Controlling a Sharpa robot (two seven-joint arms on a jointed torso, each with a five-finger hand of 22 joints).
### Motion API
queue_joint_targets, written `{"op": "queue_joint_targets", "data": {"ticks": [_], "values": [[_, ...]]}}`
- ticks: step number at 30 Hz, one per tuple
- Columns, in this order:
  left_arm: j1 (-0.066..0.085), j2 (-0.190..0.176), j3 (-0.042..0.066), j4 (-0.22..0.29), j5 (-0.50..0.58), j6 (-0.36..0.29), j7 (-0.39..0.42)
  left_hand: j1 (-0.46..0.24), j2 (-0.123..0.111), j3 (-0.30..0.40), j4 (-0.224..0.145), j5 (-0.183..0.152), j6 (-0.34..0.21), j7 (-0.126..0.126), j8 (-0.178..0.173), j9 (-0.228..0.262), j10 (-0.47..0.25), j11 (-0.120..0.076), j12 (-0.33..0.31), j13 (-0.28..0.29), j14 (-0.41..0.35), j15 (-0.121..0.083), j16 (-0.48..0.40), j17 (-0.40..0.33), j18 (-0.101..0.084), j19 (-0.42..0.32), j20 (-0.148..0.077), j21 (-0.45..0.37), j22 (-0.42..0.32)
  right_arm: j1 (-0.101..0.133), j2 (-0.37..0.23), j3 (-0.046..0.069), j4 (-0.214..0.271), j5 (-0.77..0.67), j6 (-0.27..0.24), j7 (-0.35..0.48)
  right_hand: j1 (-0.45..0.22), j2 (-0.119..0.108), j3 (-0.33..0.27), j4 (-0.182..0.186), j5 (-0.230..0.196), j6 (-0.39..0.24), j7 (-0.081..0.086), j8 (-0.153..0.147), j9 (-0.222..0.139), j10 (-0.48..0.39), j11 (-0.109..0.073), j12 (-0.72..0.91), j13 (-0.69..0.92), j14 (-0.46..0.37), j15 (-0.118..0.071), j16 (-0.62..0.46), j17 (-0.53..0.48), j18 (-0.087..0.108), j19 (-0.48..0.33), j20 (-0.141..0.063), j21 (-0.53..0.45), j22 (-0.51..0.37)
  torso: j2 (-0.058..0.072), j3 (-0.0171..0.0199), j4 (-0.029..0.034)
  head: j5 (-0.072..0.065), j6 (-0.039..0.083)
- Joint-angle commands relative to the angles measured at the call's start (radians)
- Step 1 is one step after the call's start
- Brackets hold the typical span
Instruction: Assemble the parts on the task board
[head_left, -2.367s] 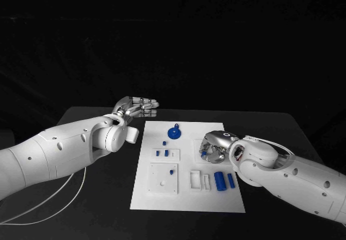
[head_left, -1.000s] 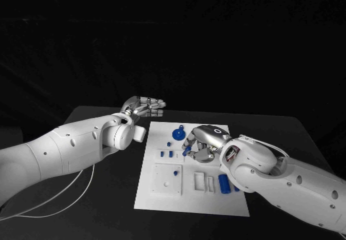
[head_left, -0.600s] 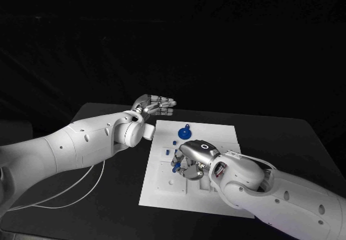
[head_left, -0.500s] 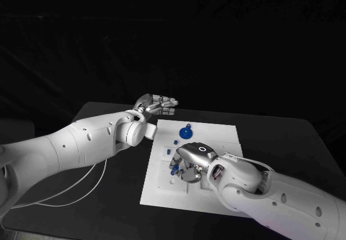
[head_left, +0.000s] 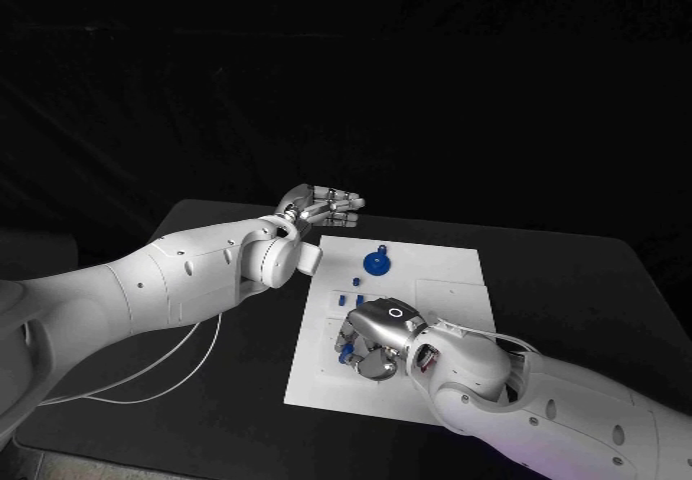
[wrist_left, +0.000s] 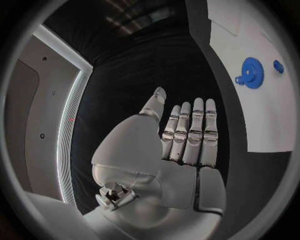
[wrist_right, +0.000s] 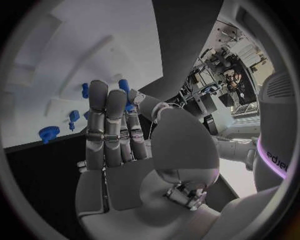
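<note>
One small blue part (wrist_right: 125, 86) sits pinched at the fingertips of the right hand (head_left: 372, 346), low over the task board (head_left: 447, 275); a slight tilt could jam or drop it among nearby pieces. The left hand (head_left: 326, 204), fingers together and empty, hovers beyond the board's far corner, too far to steady anything

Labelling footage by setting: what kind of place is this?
Most likely a robotics lab test bench: a black table against a dark backdrop, a white task board with small blue parts such as a gear, and the right hand working over it.
</note>
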Motion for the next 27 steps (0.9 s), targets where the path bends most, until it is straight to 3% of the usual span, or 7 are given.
{"op": "queue_joint_targets", "data": {"ticks": [1,7,27], "values": [[0.000,0.002,0.001,0.001,0.006,0.018,0.014,-0.010,0.000,-0.001,0.005,-0.005,-0.006,0.002,-0.001,0.001,-0.004,0.000,0.004,0.001,-0.005,0.003,0.001,0.001,0.008,0.001,0.006,0.001,-0.001,-0.002,0.002,-0.002,-0.004,-0.040,0.002,0.007,-0.002,0.006,-0.001,-0.007,0.007,0.008,0.001,0.006,0.001,0.047,-0.037,0.004,0.001,0.003,-0.006,-0.004,0.001,0.012,0.025,-0.005,-0.003,0.001,0.000,0.0010,-0.0011,0.002,-0.003],[0.000,0.001,0.001,0.000,0.006,0.021,0.012,-0.010,0.000,-0.001,0.005,-0.005,-0.006,0.002,-0.001,0.001,-0.004,0.000,0.004,0.001,-0.005,0.003,0.001,0.001,0.008,0.001,0.006,0.001,-0.001,-0.004,-0.002,-0.005,-0.002,-0.046,0.006,0.001,-0.003,0.006,-0.001,-0.008,0.007,0.008,0.001,0.007,0.001,0.047,-0.037,0.004,0.001,0.003,-0.006,-0.004,0.001,0.012,0.026,-0.005,-0.004,0.003,0.000,0.0016,-0.0036,0.004,-0.007],[0.000,-0.002,0.001,-0.002,0.006,0.023,0.009,-0.009,0.000,-0.002,0.005,-0.005,-0.010,0.002,-0.001,0.001,-0.005,0.000,0.004,0.001,-0.005,0.003,0.001,0.001,0.008,0.001,0.006,0.001,-0.001,-0.006,-0.013,-0.006,-0.003,-0.056,0.022,-0.010,-0.004,0.006,0.000,-0.010,0.007,0.009,0.001,0.007,0.001,0.048,-0.038,0.004,0.001,0.003,-0.006,-0.004,0.002,0.012,0.027,-0.005,-0.005,0.005,-0.001,-0.0003,-0.0010,0.001,-0.008]]}}
